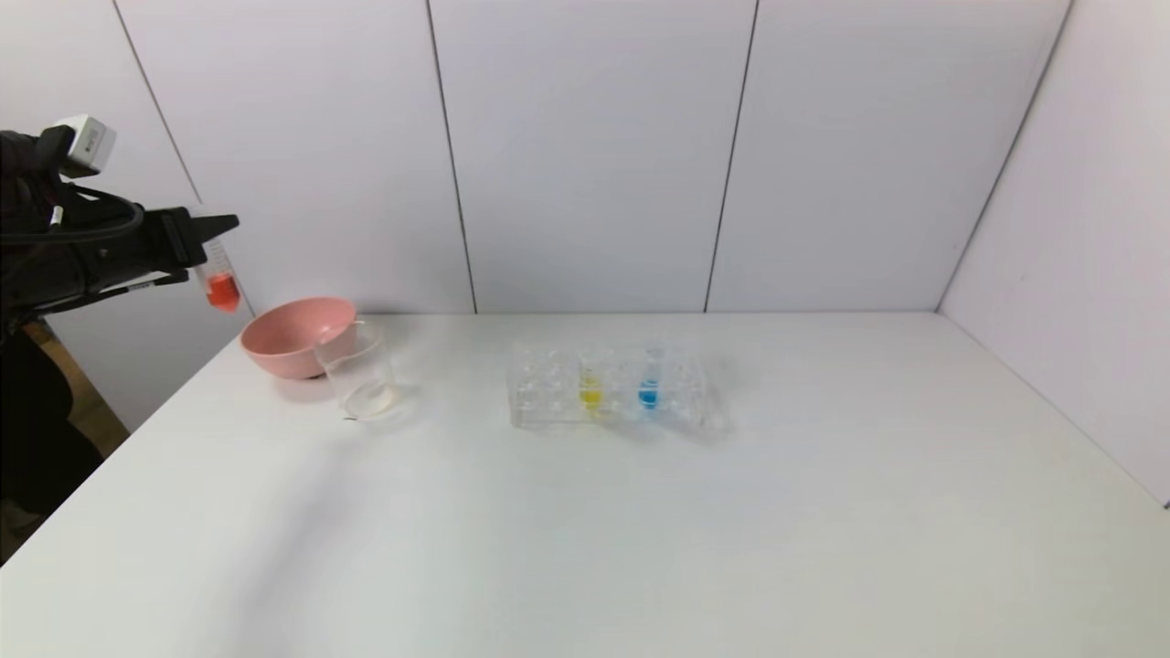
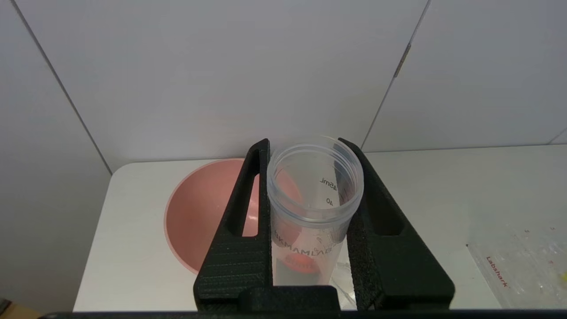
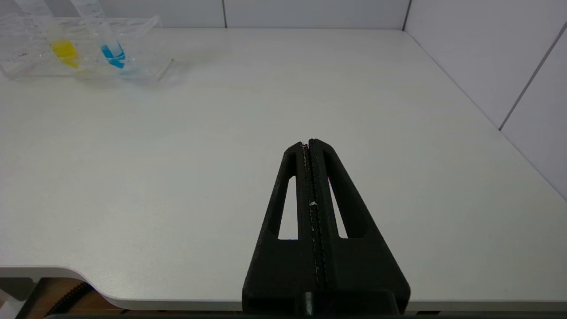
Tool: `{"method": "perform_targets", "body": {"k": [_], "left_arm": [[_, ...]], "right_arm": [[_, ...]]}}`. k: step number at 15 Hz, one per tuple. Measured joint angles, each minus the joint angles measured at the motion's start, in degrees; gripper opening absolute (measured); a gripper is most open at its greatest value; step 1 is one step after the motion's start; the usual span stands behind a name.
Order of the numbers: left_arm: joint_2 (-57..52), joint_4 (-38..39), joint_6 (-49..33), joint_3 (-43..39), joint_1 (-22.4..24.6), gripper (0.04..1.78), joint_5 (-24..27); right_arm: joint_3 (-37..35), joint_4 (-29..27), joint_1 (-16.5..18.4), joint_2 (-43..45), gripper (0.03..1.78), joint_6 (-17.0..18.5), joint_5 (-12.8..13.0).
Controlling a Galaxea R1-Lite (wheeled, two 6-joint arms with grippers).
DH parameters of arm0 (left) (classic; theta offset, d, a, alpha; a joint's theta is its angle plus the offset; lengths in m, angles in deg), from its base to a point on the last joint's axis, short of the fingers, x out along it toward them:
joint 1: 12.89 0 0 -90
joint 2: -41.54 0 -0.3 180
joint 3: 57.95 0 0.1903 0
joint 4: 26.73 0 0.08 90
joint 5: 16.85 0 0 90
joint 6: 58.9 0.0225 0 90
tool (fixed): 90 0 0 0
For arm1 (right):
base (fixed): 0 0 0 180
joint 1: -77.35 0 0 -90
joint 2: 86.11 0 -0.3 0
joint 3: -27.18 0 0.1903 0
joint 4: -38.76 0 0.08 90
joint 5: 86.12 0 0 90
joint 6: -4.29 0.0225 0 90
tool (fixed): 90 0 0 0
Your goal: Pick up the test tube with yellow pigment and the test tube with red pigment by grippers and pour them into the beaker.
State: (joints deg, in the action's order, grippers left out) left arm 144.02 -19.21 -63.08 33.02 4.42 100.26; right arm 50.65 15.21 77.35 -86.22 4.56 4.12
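Observation:
My left gripper (image 1: 215, 227) is shut on the test tube with red pigment (image 1: 220, 285) and holds it upright, high above the table's far left edge, left of the beaker. In the left wrist view the tube (image 2: 314, 208) stands between the two black fingers of the left gripper (image 2: 310, 148), red liquid at its bottom. The clear beaker (image 1: 364, 375) stands on the table in front of the pink bowl. The test tube with yellow pigment (image 1: 590, 391) stands in the clear rack; it also shows in the right wrist view (image 3: 64, 46). My right gripper (image 3: 308, 142) is shut and empty, near the table's front edge.
A pink bowl (image 1: 297, 336) sits just behind and left of the beaker. A clear tube rack (image 1: 611, 388) at the table's middle also holds a blue-liquid tube (image 1: 648, 391). White walls close the back and right. The table edge drops off at the left.

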Motion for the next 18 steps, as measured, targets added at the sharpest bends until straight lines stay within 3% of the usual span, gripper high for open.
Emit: {"method": "perform_targets", "body": {"k": [5, 13, 18], "left_arm": [[1.49, 2.95, 1.97, -0.39, -0.22, 0.49, -6.72], [7.67, 6.95, 8.62, -0.50, -4.25, 0.49, -24.48], [9.81, 13.24, 9.11, -2.91, -5.61, 0.49, -25.54]], "right_arm": [[0.00, 0.00, 0.00, 0.00, 0.11, 0.00, 0.00], [0.00, 0.00, 0.00, 0.00, 0.11, 0.00, 0.02], [0.00, 0.00, 0.00, 0.00, 0.11, 0.00, 0.02]]}}
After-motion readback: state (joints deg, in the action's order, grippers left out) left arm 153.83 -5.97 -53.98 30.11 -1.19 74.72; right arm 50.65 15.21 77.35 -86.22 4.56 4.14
